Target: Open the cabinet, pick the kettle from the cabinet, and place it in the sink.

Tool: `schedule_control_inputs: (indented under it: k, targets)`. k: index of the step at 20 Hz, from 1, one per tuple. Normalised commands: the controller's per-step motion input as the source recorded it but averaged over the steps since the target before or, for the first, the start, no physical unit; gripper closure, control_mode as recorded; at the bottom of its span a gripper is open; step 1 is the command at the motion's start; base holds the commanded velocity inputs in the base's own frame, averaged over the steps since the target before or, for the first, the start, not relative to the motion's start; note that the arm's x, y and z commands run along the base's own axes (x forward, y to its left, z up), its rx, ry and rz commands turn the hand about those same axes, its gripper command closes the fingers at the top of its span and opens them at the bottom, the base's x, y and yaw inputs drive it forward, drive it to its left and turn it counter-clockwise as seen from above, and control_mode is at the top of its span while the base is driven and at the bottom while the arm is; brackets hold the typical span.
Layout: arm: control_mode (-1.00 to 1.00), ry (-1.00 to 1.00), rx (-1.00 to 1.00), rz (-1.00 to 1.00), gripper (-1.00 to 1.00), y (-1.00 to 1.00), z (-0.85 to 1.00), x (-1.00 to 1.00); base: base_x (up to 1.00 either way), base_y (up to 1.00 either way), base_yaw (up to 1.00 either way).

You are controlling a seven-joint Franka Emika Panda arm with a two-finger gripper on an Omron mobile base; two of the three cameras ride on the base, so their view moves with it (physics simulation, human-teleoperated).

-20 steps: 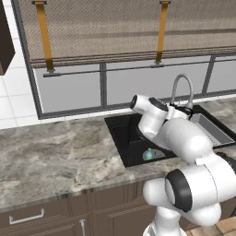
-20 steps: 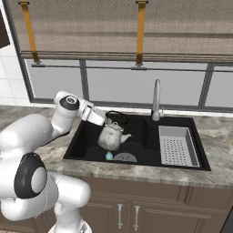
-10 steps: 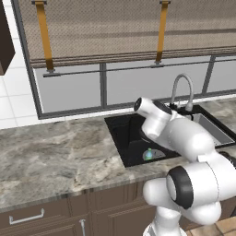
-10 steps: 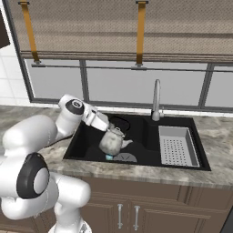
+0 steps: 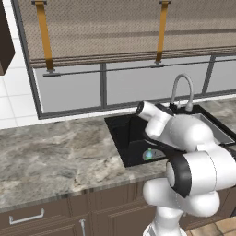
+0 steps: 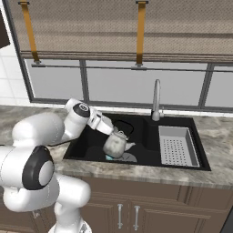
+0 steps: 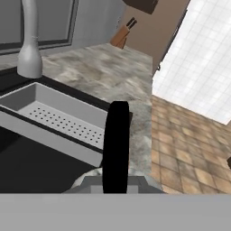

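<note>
A: Near end first. The two-finger gripper (image 6: 117, 132) was clamped on the thin black arched handle (image 7: 116, 144) of the small squat white-grey kettle (image 6: 115, 145). The kettle hung inside the black rectangular sink (image 6: 141, 125), low over its floor.

B: Touching down?

A: Couldn't tell, probably just clear. The kettle's underside was hidden in the right base view, and in the left base view the white arm (image 5: 184, 133) covered it.

B: How to finish the placing?

A: I'd lower straight down and release only once the base sat flat. I'd keep it left of the grey perforated drain tray (image 6: 178, 146) and well apart from the tall arched silver gooseneck tap (image 6: 156, 101) behind.
</note>
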Motion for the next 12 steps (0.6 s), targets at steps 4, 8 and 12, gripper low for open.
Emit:
schedule_control_inputs:
  k: [4,8,12]
  targets:
    - [-1.0,-0.06,0.0,0.03,1.0,0.0,-0.18,0.17,0.0,0.0,0.0]
    - [-1.0,-0.04,0.0,0.03,1.0,-0.01,-0.13,0.18,0.0,0.0,0.0]
    - [-1.0,-0.01,0.0,0.01,1.0,-0.06,-0.08,0.19,0.0,0.0,0.0]
